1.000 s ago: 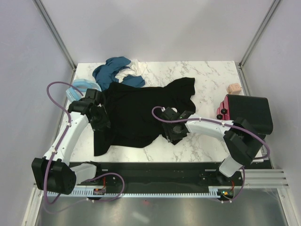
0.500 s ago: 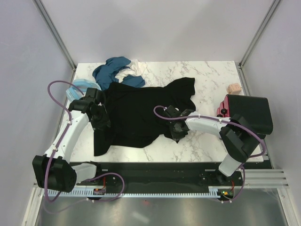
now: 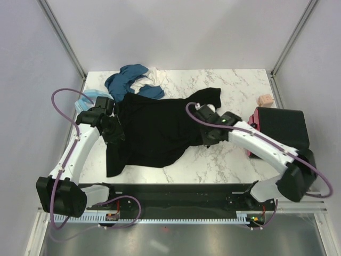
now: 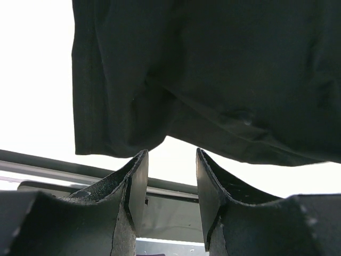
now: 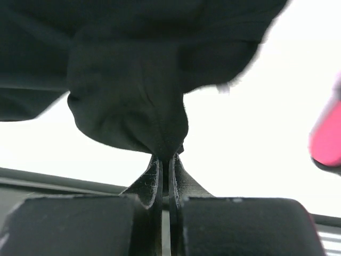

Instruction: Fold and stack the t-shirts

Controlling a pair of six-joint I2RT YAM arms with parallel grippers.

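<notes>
A black t-shirt (image 3: 154, 128) lies spread over the middle of the table. My right gripper (image 3: 209, 138) is at its right edge, shut on a bunched fold of the black t-shirt (image 5: 133, 101), which hangs from my right gripper (image 5: 166, 156). My left gripper (image 3: 114, 133) sits over the shirt's left side. In the left wrist view my left gripper (image 4: 171, 160) is open with nothing between its fingers (image 4: 136, 181), and the edge of the black cloth (image 4: 213, 80) lies just beyond them. More t-shirts are heaped at the back left: teal-blue (image 3: 123, 80), white (image 3: 145, 81) and light blue (image 3: 89, 99).
A small pinkish-beige block (image 3: 265, 100) lies near the right edge. A dark bulk with a pink edge (image 3: 281, 128) stands at the right, behind my right arm. The marble tabletop (image 3: 240, 85) shows bare at the back right.
My right gripper has shut on the shirt's lower right edge and moved back and to the right with it, drawing the cloth along. The left arm has barely moved.
</notes>
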